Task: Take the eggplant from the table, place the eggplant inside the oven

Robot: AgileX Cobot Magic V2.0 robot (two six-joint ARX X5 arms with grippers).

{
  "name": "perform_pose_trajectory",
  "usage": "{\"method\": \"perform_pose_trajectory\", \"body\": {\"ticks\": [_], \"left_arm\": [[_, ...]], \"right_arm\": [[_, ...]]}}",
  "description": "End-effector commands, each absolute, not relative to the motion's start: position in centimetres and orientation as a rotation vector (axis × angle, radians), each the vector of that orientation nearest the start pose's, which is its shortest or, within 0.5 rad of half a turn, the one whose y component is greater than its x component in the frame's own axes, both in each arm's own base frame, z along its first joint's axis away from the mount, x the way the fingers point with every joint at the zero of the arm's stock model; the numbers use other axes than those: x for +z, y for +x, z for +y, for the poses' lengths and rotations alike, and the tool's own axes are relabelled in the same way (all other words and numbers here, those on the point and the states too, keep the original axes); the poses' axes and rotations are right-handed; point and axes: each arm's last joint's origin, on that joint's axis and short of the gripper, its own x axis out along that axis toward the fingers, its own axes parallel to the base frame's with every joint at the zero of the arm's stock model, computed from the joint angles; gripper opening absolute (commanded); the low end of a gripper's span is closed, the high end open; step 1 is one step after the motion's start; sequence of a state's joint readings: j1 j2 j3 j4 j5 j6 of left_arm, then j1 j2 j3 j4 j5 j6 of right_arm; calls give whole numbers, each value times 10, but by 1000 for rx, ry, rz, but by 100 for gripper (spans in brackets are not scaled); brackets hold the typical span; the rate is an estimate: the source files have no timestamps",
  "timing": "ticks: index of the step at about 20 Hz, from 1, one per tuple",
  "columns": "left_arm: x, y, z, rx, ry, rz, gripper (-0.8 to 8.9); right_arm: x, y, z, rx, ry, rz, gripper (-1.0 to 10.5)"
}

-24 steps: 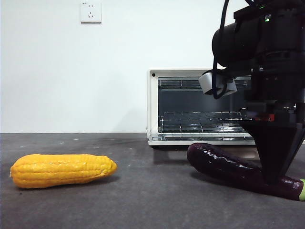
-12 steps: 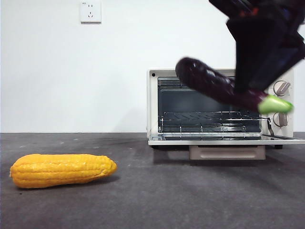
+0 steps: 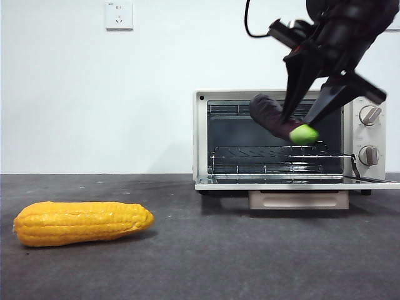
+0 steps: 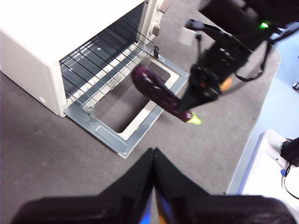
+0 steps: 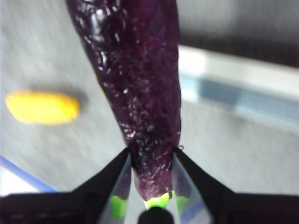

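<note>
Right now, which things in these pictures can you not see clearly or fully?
- Eggplant, right wrist view: its far end is cut off by the picture edge.
- Corn cob, right wrist view: blurred.
- Oven knobs, front view: markings too small to read.
- Right pincer, front view: arm cut off by the top edge.

You won't find any readable text, brand, number or sign here. The knobs (image 3: 369, 134) on the oven (image 3: 294, 140), just beside the right claw (image 3: 300, 122), carry no marking you can make out.
</note>
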State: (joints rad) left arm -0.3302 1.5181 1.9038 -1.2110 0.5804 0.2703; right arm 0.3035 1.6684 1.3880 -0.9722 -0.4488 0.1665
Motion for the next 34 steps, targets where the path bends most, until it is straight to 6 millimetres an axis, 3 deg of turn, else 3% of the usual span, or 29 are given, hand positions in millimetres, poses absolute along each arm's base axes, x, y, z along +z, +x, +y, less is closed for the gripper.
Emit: {"method": "perform_pose_trajectory", "body": {"ticks": [1, 5, 12, 22, 26, 27, 30, 34], "left_arm": [[445, 253, -105, -979, 146, 723, -6], [445, 253, -105, -979, 146, 723, -6], [445, 253, -105, -980, 149, 720, -6], [445, 253, -105, -980, 148, 722, -6], [445, 253, -105, -980, 148, 721, -6], [445, 253, -105, -980, 148, 721, -6], [445, 253, -105, -980, 148, 721, -6], [445, 253, -105, -980, 148, 722, -6]], "right_arm": [[261, 331, 106, 520, 376, 1332, -12], [255, 362, 100, 473, 546, 1296, -12], [248, 391, 91, 363, 764, 1184, -12], [248, 405, 84, 68, 685, 976, -9], [251, 409, 84, 64, 680, 914, 4], [252, 409, 84, 68, 680, 905, 33], [252, 410, 84, 54, 676, 893, 263], [252, 410, 84, 53, 674, 895, 262]]}}
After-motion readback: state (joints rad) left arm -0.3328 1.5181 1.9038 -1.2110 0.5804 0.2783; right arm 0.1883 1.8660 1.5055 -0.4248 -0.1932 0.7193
